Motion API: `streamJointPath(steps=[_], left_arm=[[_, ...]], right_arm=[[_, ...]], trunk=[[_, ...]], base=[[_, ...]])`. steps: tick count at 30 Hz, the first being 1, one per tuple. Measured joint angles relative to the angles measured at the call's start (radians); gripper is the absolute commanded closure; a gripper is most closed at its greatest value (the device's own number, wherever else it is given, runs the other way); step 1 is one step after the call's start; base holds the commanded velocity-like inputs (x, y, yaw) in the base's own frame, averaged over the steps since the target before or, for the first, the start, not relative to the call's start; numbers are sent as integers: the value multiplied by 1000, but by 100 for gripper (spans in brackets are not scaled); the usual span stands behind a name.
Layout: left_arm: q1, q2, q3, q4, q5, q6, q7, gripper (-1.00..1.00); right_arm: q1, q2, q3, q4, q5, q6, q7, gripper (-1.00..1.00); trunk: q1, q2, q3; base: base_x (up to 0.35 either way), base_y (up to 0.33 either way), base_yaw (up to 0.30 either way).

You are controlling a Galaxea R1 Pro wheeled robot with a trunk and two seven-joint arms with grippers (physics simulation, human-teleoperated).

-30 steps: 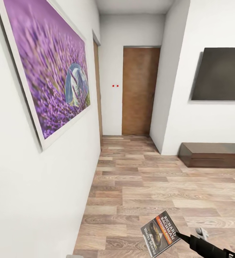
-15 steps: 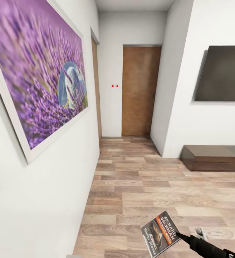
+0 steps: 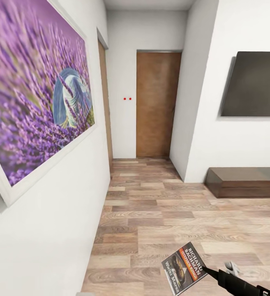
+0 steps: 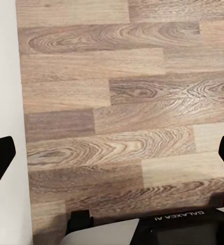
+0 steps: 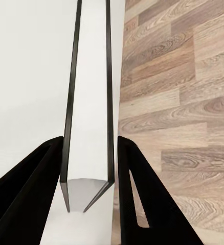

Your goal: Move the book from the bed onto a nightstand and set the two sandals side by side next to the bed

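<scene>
Carrying: the right gripper (image 3: 205, 269) has its two black fingers (image 5: 142, 199) clamped on the book (image 3: 184, 268), pinching one edge so the cover faces up and the title stays readable from the head view.
Book seen from the wrist: the book (image 5: 89, 117) shows edge-on between the fingers, its dark covers on either side of the pale page block, running away from the camera; the grip looks square rather than skewed.
Why held this way: my guess is that a grip on one edge leaves the rest of the book free to be laid flat on a nightstand later.
Where the book is: low at the right of the head view, above the wood-plank floor (image 3: 163, 205), touching nothing but the gripper.
Left gripper: the left gripper (image 4: 112, 153) is spread wide with nothing between its fingertips, pointing down at bare planks beside a white wall.
Room: a corridor-like space with a large purple flower picture (image 3: 36, 90) on the near white wall, a brown door (image 3: 156, 102) at the far end, a dark wall panel (image 3: 254, 84) and a low dark cabinet (image 3: 243, 181) beneath it.
Task stage: the book is in transit, not yet set down.
</scene>
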Motion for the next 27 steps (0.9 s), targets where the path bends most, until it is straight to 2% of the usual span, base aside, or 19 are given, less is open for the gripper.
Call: streamJointPath(steps=[27], left_arm=[[0, 0, -1, 0, 0, 0, 0, -100]], right_arm=[[0, 0, 3, 0, 0, 0, 0, 100]], trunk=[[0, 0, 0]], base=[[319, 0, 0]])
